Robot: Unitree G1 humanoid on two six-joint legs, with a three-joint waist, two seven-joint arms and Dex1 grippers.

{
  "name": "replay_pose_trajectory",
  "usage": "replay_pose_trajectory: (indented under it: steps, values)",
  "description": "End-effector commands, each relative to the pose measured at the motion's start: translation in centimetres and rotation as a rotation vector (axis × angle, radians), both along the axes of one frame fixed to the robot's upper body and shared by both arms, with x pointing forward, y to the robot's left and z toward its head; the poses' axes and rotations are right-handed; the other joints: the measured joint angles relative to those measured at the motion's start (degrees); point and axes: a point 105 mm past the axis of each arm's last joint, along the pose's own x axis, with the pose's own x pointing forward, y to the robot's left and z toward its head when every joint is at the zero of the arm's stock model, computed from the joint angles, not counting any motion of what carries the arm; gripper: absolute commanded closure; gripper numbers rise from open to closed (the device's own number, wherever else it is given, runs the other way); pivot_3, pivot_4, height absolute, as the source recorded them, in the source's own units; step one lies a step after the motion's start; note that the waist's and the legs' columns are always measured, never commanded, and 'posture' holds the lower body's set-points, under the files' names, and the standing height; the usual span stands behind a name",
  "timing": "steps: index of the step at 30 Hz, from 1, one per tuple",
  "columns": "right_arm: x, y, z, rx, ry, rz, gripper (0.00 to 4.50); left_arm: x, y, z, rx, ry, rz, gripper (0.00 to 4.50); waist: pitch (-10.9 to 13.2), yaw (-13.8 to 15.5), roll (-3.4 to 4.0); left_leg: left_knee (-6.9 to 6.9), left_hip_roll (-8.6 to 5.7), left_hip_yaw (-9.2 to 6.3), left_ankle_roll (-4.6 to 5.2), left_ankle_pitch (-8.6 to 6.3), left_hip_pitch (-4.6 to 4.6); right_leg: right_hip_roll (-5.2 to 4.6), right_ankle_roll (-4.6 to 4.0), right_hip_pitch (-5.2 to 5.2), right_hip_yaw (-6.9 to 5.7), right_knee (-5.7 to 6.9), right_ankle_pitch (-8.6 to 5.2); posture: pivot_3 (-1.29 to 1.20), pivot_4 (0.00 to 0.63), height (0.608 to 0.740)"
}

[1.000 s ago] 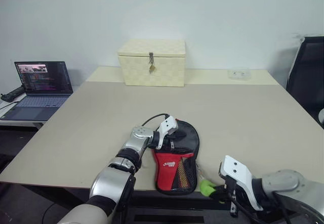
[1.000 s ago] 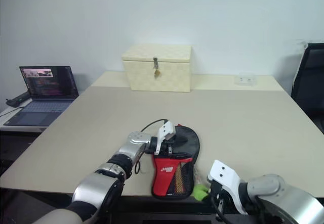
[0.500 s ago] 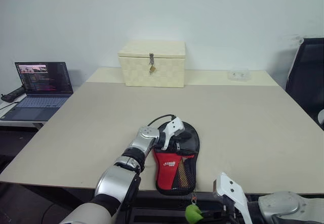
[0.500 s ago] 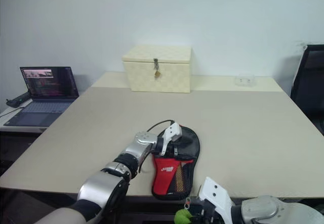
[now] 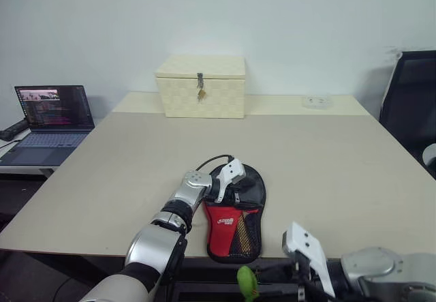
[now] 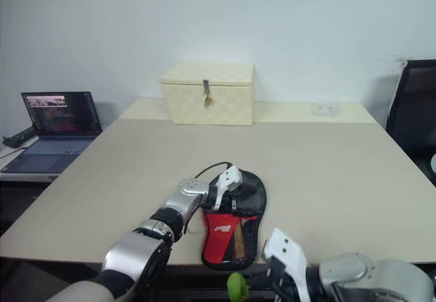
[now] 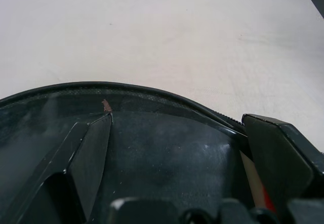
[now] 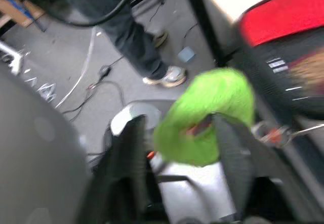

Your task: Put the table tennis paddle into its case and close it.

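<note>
The case [image 5: 236, 215] is lying at the table's [image 5: 327, 159] near edge, tail end just overhanging. Left gripper [image 5: 232, 183] is sitting spread wide, fingers resting on the case's black round end. Right gripper [image 8: 177, 148] is hanging below the near edge, fingers parted around a green fuzzy tag [image 8: 205, 115].

Broad beige table [image 5: 327, 159], matte and plain. Near the front edge, about midway along it, a case [image 5: 236, 221] (black fabric, red panel, mesh pocket), handle end reaching that edge. At the far edge, left of centre, a cream woven box [image 5: 200, 95] with a metal latch. Toward the far right corner, a small white socket [image 5: 314, 101], flat on the top.
</note>
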Motion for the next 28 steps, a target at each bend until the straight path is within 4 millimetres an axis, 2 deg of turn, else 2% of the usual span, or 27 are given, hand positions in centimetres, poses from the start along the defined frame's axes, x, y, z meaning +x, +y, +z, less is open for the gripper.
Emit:
replay_pose_trajectory:
  steps: [1,4,7,11,14,17,19,22,26,28]
  values:
    - [2.5,-0.4,2.3,0.062,-0.125,-0.032,2.15,-0.1,1.6,0.2,-0.044,0.003,0.016,0.00,0.0,-0.2,0.00,0.00,0.03,0.02,0.00,0.00,0.02,0.02,0.00,0.00,0.02,0.00,0.00,0.00,0.150,0.740]
    - [5.5,-1.3,3.6,0.071,-0.220,-0.093,2.15,0.2,2.7,2.2,-0.106,-0.062,0.022,0.00,0.0,-0.3,-0.01,-0.05,0.05,0.05,0.00,0.00,-0.01,0.08,-0.01,-0.09,0.05,0.00,0.00,0.00,0.150,0.740]
    - [9.2,-2.3,4.5,0.104,-0.329,-0.151,2.15,0.6,5.1,5.4,-0.168,-0.157,0.074,0.00,0.1,-0.4,-0.06,-0.09,0.07,0.10,0.00,0.00,-0.12,0.08,-0.01,-0.26,0.10,0.01,0.00,0.00,0.150,0.740]
    - [13.2,-3.6,4.1,0.107,-0.412,-0.209,2.15,0.1,8.5,8.6,-0.204,-0.249,0.158,0.00,0.2,-0.1,-0.11,-0.04,0.07,0.07,0.00,0.00,-0.55,0.08,-0.03,-0.68,0.09,0.09,0.02,0.00,0.150,0.740]
    - [15.3,-5.0,3.7,0.109,-0.435,-0.241,2.15,-1.2,9.8,9.6,-0.233,-0.269,0.225,0.00,0.2,0.0,-0.06,-0.06,0.04,0.06,0.00,0.00,-0.60,0.00,-0.30,-0.74,0.13,0.10,0.18,0.00,0.150,0.740]
    - [17.9,-7.7,2.3,0.017,-0.463,-0.315,2.15,-4.1,12.0,8.5,-0.240,-0.245,0.342,0.00,0.2,-0.1,-0.03,-0.07,0.02,-0.05,0.06,-0.04,-0.65,-0.12,-0.31,-0.79,0.17,0.06,0.18,0.00,0.150,0.740]
    - [19.4,-9.3,2.2,-0.021,-0.507,-0.365,2.15,-5.5,13.4,7.3,-0.233,-0.207,0.426,0.00,0.3,-0.1,0.02,-0.07,0.04,-0.07,0.08,-0.05,-0.65,-0.31,-0.32,-0.82,0.23,0.05,0.19,0.00,0.150,0.740]
    - [20.8,-10.6,3.2,-0.023,-0.544,-0.411,2.15,-6.0,14.3,6.5,-0.203,-0.193,0.501,0.00,0.5,0.1,0.13,-0.02,0.08,-0.10,0.07,-0.04,-0.63,-0.34,-0.40,-0.83,0.16,0.13,0.23,0.00,0.150,0.740]
    - [20.7,-10.6,3.2,-0.047,-0.578,-0.379,2.15,-6.1,15.5,5.4,-0.187,-0.177,0.579,0.00,0.6,0.3,0.27,0.00,0.10,-0.03,0.04,0.04,-0.57,-0.16,-0.45,-0.69,0.07,0.14,0.26,0.00,0.150,0.740]
    - [20.5,-10.9,3.1,-0.070,-0.586,-0.373,2.15,-6.0,15.4,5.6,-0.201,-0.179,0.598,0.00,0.6,0.3,0.27,-0.01,0.09,0.06,0.04,0.03,-0.49,-0.14,-0.44,-0.63,0.08,0.11,0.26,0.00,0.150,0.740]
